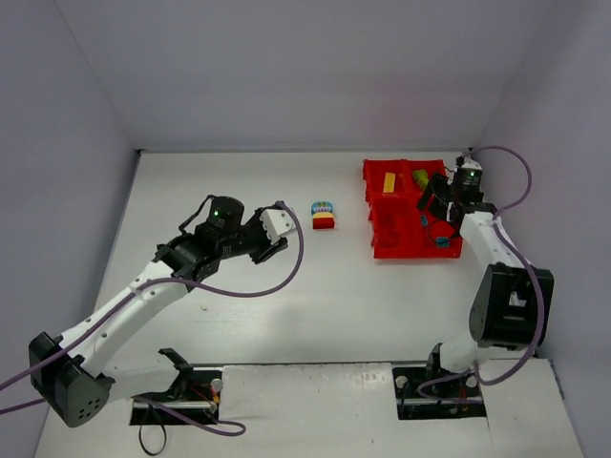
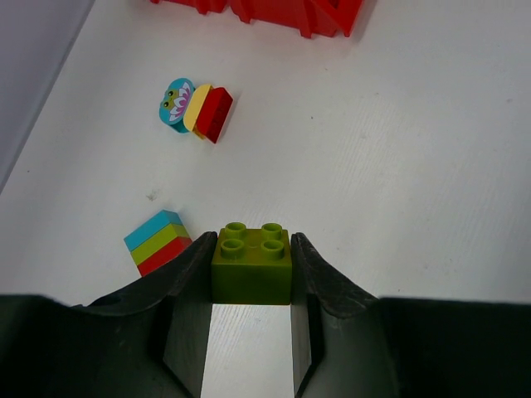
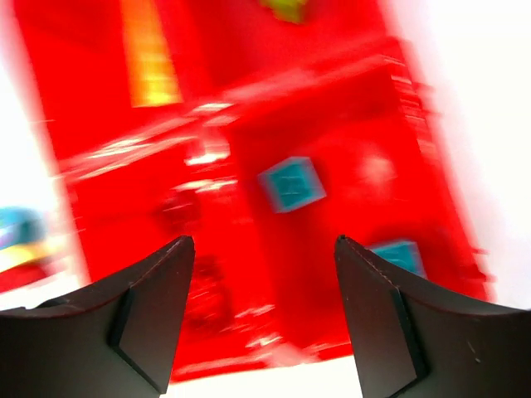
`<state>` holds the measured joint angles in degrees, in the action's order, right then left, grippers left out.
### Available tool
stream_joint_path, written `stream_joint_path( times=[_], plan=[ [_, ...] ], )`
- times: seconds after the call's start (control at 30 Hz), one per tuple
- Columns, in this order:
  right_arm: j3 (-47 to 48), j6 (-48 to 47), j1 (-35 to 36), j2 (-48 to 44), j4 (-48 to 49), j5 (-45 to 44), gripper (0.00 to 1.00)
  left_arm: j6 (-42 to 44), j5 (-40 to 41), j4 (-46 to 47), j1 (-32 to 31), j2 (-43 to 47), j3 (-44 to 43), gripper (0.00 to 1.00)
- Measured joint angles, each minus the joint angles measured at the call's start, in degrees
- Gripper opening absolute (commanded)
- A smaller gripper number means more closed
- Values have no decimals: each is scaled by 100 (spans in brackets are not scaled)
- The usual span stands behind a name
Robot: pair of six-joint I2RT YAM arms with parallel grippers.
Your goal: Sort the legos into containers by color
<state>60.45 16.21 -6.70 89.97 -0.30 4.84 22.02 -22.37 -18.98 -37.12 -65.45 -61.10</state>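
Glossy olive-green four-stud plastic brick [image 2: 250,269] clamped in my left jaws over white counter [image 2: 398,166]; only left wrist view shows it. Right wrist view, blurred: my right jaws apart above bright red plastic four-bin tray [image 3: 332,99], smooth teal bricks [image 3: 290,184] inside.

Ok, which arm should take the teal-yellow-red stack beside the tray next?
Right, probably. The right gripper is open and empty over the tray, while the left gripper is shut on a green brick.

Open lane between brick stack [image 1: 324,217] and red tray [image 1: 387,244] — right pincer [image 3: 265,253] over the tray.
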Motion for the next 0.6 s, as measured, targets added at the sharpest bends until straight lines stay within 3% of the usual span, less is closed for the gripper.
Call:
stream_joint_path(
  times=[0.2,0.4,0.6],
  plan=[
    [-4,367,282,-1069,264,1676,69,7,-35,105,0,120,114,17],
    [-4,962,1373,-1694,800,3235,73,59,-96,251,0,267,249,17],
    [-153,1539,2291,-1709,1178,3884,73,205,-144,391,-7,417,461,17]
  ],
)
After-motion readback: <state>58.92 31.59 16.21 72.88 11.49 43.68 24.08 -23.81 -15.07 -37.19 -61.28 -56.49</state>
